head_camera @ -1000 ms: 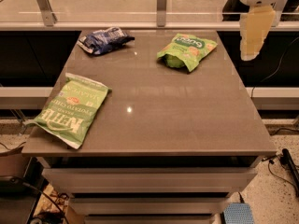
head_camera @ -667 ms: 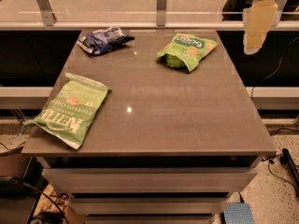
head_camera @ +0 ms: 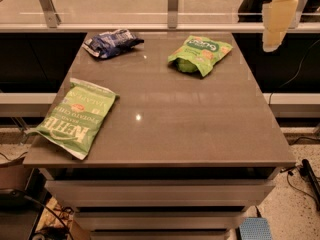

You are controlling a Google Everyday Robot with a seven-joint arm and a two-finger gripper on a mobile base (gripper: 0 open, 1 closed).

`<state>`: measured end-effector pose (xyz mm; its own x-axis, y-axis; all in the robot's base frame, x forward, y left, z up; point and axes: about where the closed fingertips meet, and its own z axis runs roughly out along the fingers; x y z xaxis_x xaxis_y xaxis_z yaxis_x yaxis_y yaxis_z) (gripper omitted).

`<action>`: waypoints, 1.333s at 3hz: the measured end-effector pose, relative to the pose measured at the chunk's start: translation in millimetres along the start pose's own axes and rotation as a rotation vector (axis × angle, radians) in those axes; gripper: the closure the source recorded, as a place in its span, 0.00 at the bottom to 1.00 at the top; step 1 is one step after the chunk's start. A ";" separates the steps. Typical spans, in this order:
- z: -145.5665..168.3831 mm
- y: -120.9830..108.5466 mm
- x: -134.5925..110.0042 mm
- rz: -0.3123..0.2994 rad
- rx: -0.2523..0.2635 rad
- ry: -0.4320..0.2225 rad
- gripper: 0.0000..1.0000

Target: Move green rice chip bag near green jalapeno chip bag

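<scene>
Nearest the camera: front edge of the grey-brown table (head_camera: pixel 175 114), with pale shelf or drawer fronts (head_camera: pixel 160 191) stacked under it. A blue mat-like item (head_camera: pixel 255 229) lies on the speckled floor at near right; dark cables (head_camera: pixel 307 176) run along the floor to the right of the table. On the table, near-left corner: the green jalapeno chip bag (head_camera: pixel 75 116), large, flat, light green, white "Kettle" lettering reading upside down from this view, and its near-left corner overhangs the table edge. Middle of the table carries only a small light reflection. Far side, right of centre: the green rice chip bag (head_camera: pixel 200 54), smaller, brighter green, white logo, slightly puffed, lying at an angle with one end toward the far right corner. It sits well apart from the jalapeno bag, roughly diagonal across the surface. Far left: a dark blue bag (head_camera: pixel 111 42), crumpled, near the far edge and apart from both green bags. Beyond the table: a low wall topped by a rail with metal posts (head_camera: pixel 173 4). The gripper (head_camera: pixel 272 43) hangs at far right, above and outside the table's far right corner, pale yellow, pointing down, clear of the surface and touching no bag. Nothing is seen in its grasp; how far it is open cannot be told from this angle.
</scene>
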<state>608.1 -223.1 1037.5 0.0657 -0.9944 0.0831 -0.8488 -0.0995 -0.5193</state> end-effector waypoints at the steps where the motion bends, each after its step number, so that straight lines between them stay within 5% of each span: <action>1: 13.3 -12.9 0.5 -0.015 0.000 -0.020 0.00; 4: 82.6 -48.9 -16.6 -0.135 -0.024 -0.156 0.00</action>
<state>691.9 -204.7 991.2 0.2591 -0.9657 0.0169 -0.8386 -0.2336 -0.4921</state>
